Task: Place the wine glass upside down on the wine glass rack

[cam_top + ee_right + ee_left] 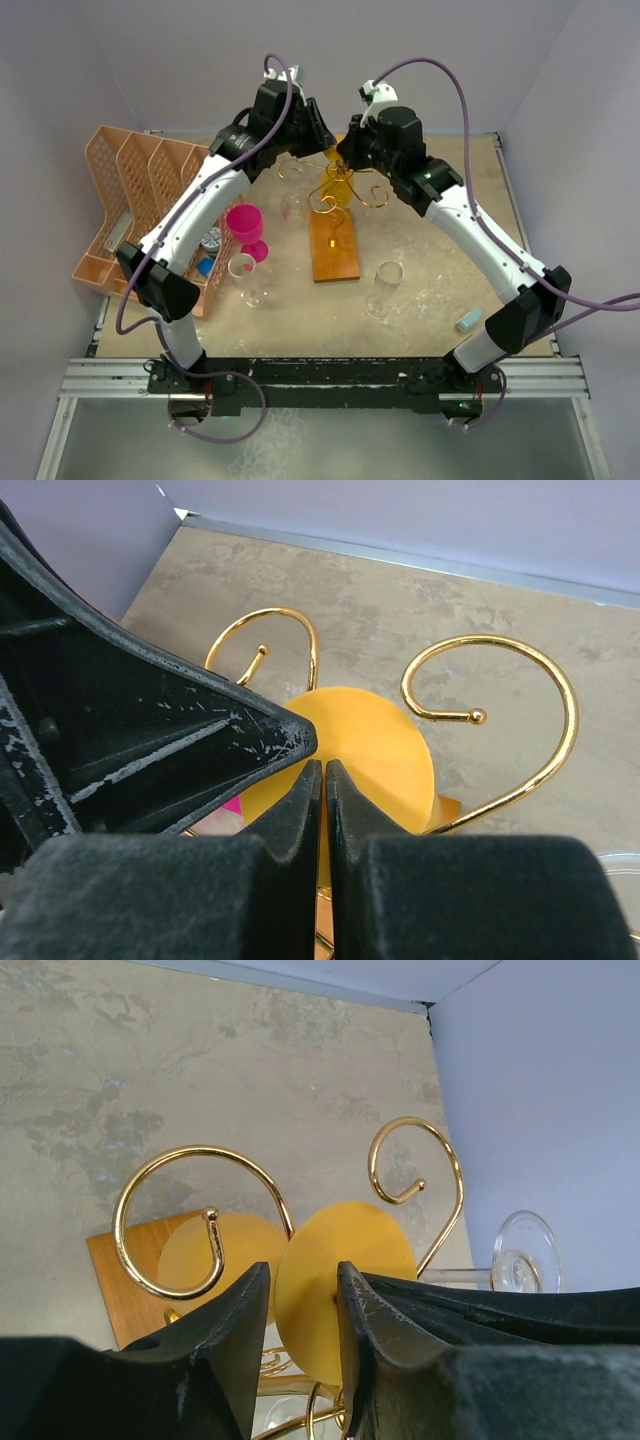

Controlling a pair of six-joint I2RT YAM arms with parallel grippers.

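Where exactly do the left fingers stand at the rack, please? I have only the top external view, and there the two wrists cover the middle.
Observer: In the left wrist view the left fingers stand apart, and the round foot of the yellow glass shows in the gap, behind them.
Operator: And the right fingers, are they open also?
Observer: No. The right wrist view shows the right fingers almost together, with only a thin slit between them, in front of the same yellow foot.
Operator: Is the glass already upon the rack?
Observer: I cannot tell if it hangs. The right wrist view shows its foot facing the camera, between two gold curls of the wine glass rack.
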